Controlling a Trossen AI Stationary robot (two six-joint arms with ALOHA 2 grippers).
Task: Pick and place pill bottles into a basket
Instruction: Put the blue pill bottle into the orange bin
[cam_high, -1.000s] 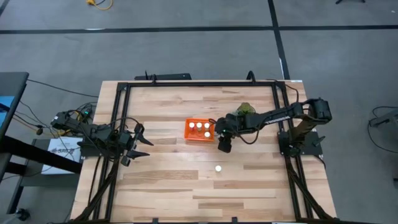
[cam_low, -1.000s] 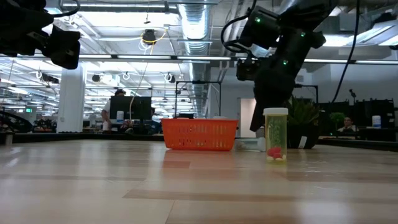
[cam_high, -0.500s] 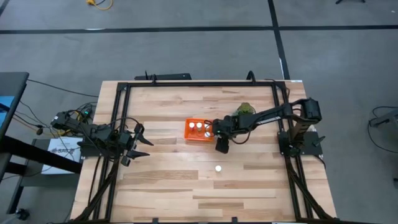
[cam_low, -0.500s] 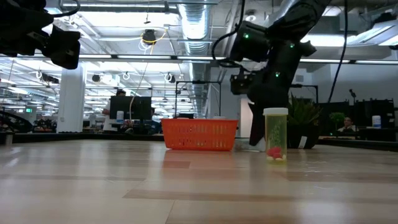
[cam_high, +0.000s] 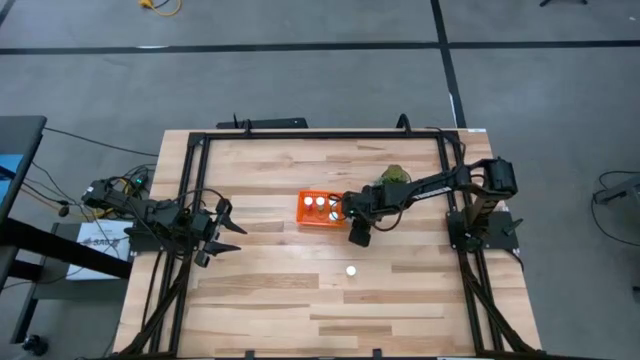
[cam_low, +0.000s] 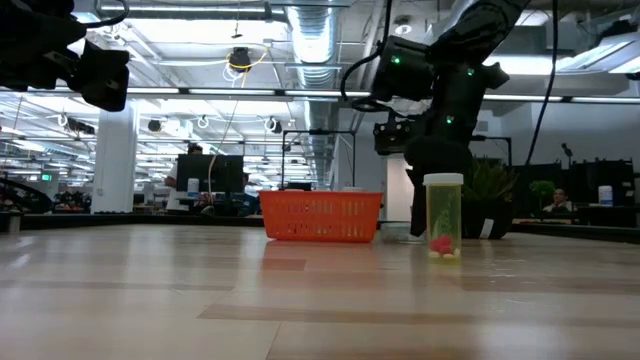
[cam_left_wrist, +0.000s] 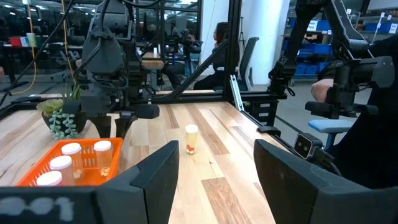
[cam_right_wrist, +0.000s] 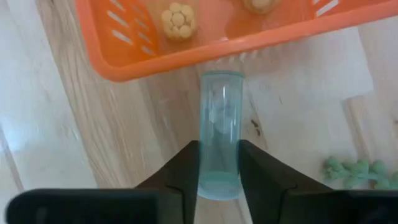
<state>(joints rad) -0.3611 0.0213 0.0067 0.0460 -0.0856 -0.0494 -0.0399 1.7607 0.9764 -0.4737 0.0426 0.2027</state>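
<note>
Bottles first: four white-capped pill bottles (cam_high: 321, 206) stand upright inside the orange basket (cam_high: 302, 212), which sits near the middle of the worktop (cam_high: 270, 290). From the left wrist view four caps show in there. Another bottle (cam_high: 351, 270) stands alone and upright on the bare wood, nearer the front edge and a little right of the basket, well apart from it. Seen from table height it is a clear tube with a pale cap and something red at its bottom.

At the basket's right side hangs the right gripper (cam_high: 357, 226), its arm reaching in from the right edge of the worktop. Its own camera shows a pale blue-green clear bottle (cam_right_wrist: 220, 143) lying on the wood just outside the basket wall, one end at the orange rim, with the two dark fingers (cam_right_wrist: 184, 168) pressed against either side of it, so the jaws are closed on that bottle (and it rests on the wood, outside the basket).

A small green plant (cam_high: 392, 176) sits just beyond the right arm, toward the far right.

Over at the left edge waits the left gripper (cam_high: 222, 232), jaws parted and holding nothing.
</note>
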